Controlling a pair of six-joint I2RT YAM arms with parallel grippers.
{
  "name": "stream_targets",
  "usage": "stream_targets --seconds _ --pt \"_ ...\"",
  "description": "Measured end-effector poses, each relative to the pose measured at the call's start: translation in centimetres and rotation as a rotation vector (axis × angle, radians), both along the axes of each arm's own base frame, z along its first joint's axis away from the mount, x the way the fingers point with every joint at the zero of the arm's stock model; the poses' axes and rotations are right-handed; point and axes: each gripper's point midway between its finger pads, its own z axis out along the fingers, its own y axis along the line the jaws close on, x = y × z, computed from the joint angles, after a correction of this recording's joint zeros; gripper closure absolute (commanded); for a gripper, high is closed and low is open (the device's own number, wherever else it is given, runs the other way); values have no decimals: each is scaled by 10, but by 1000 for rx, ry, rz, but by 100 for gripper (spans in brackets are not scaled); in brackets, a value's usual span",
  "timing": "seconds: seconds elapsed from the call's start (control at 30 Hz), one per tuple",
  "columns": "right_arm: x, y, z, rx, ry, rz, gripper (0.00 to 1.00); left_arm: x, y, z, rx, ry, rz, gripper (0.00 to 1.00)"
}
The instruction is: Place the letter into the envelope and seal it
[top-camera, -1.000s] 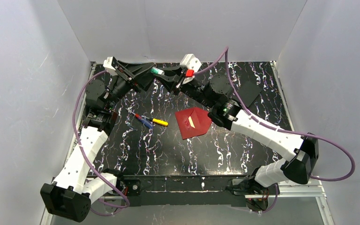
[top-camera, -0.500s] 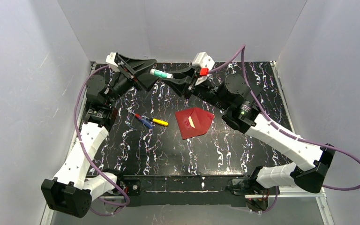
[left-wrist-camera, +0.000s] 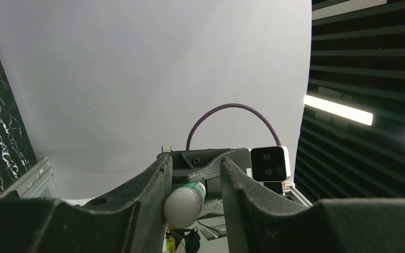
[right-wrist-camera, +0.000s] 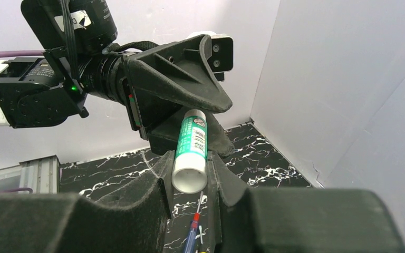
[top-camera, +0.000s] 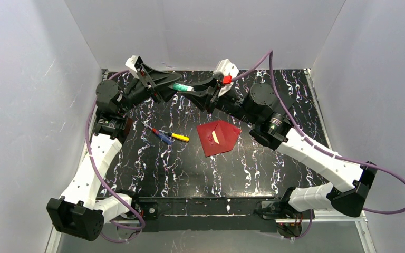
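The right hand (right-wrist-camera: 189, 164) hung above the far side of the black, white-veined tabletop (top-camera: 153, 168) on a bent arm, clamped on the smooth green-and-white cylindrical glue stick (right-wrist-camera: 192, 139). The left hand (left-wrist-camera: 196, 163) faced it with a finger on either side of the stick's rounded white end; whether it pinched could not be told. The envelope (top-camera: 219, 138), flat dark red paper with one pointed edge, lay mid-tabletop, well apart from both hands.

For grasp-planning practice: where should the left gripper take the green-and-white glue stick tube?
By the glue stick tube's rounded white cap end, coming from the robot's left: the right gripper clamps the flat opposite end, leaving the cap jutting leftward.
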Motion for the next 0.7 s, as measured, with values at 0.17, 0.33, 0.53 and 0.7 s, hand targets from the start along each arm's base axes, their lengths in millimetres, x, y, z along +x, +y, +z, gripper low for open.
stream_targets --seconds 0.17,0.33,0.53,0.7 --pt "0 -1 1 10 15 -3 99 -2 -1 -1 4 9 -16 74" --pt "-1 -7 6 28 21 -15 99 -3 0 -1 1 11 -12 72" --pt "-2 -11 5 35 27 -26 95 -4 0 0 -1 8 -7 97" --pt "-1 -11 3 40 30 -29 45 -3 0 0 -1 10 -2 100"
